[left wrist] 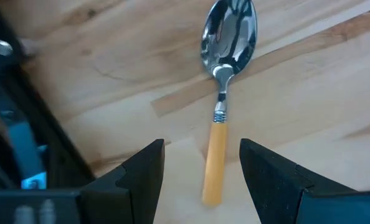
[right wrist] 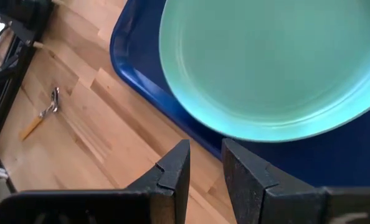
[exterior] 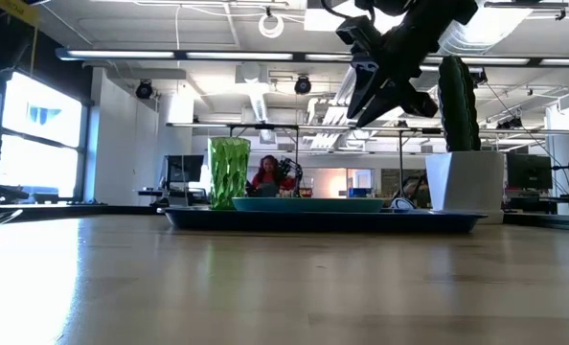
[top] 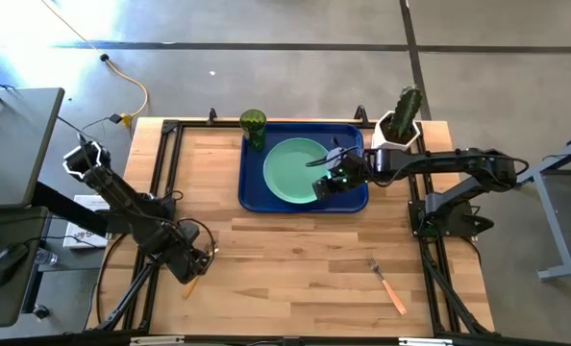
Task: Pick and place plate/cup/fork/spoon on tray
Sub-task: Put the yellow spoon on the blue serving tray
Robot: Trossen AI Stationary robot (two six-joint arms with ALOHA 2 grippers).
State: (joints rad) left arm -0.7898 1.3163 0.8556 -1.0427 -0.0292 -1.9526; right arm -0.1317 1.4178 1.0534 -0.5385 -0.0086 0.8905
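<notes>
The spoon (left wrist: 224, 87) lies flat on the wooden surface (top: 295, 259) toward the lower left of the high view, mostly covered there by the left arm; in the left wrist view it sits bowl away and orange-yellow handle toward the left gripper (left wrist: 200, 171), whose fingers are spread wide on either side of the handle's near end and hold nothing. This looks like the approach to picking up the spoon, and the next move would seem to call for lowering until the fingers straddle the handle, then closing on it. The plate (top: 295, 170) already rests on the dark-blue tray (top: 252, 200) at upper centre, with the cup (top: 253, 127) standing at the tray's upper-left corner. The fork (top: 388, 285) lies alone at lower right on the surface, not yet placed. The right gripper (right wrist: 203, 168) hovers above the plate's edge and the tray rim, fingers slightly parted and empty. A white pot with a cactus (top: 402, 120) stands just off the tray's upper-right corner. How high the left gripper sits above the surface cannot be judged, and the low view shows neither spoon nor fork.
</notes>
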